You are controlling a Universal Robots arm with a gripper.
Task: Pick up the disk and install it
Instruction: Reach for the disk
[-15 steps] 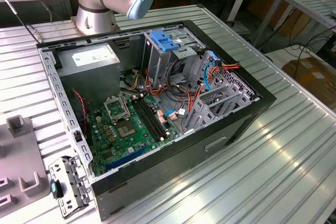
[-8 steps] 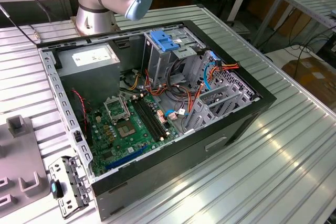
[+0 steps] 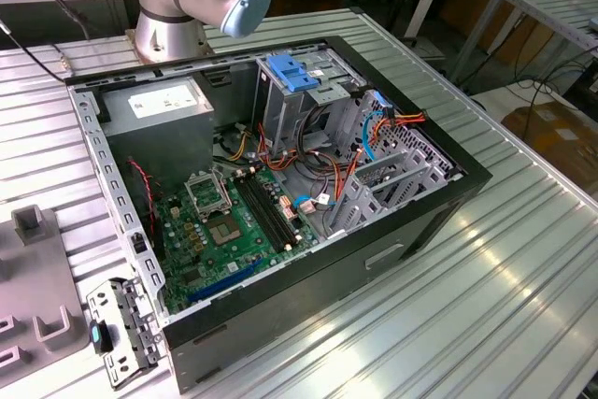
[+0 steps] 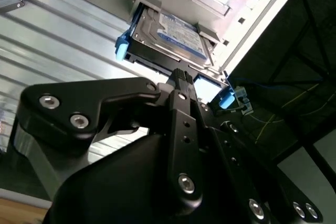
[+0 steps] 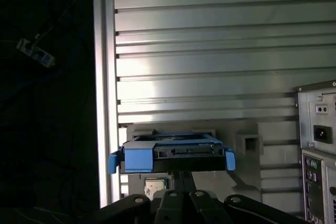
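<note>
Claw: The claw [image 4: 181, 74] hung at the near edge of the disk. It was closed, but neither wrist view let you tell whether it touched.
Disk: The disk [image 4: 170, 35] stood upright on end, its label facing sideways, directly ahead of the claw, seated in a pale grey holder [image 5: 247, 142] on the ribbed metal table [image 5: 210, 51]. It looked not yet lifted.
Bracket: The blue bracket [image 5: 139, 160] framed the disk, and a tab stuck out to either side of the claw.
Case: The open computer case [image 3: 308, 296] stood well apart from the claw.
Weight: You should have expected a dense, rigid block, heavy for its size.
Surface: The bare metal and glossy label looked slick, and the plastic bracket likely flexed a little.
Fragility: It was probably sensitive to shock, so a knock or a drop was the main risk.
Hold: The best grip was probably across the two long sides, centred so the disk would not tip. The blue tabs looked too weak to take the load.
</note>
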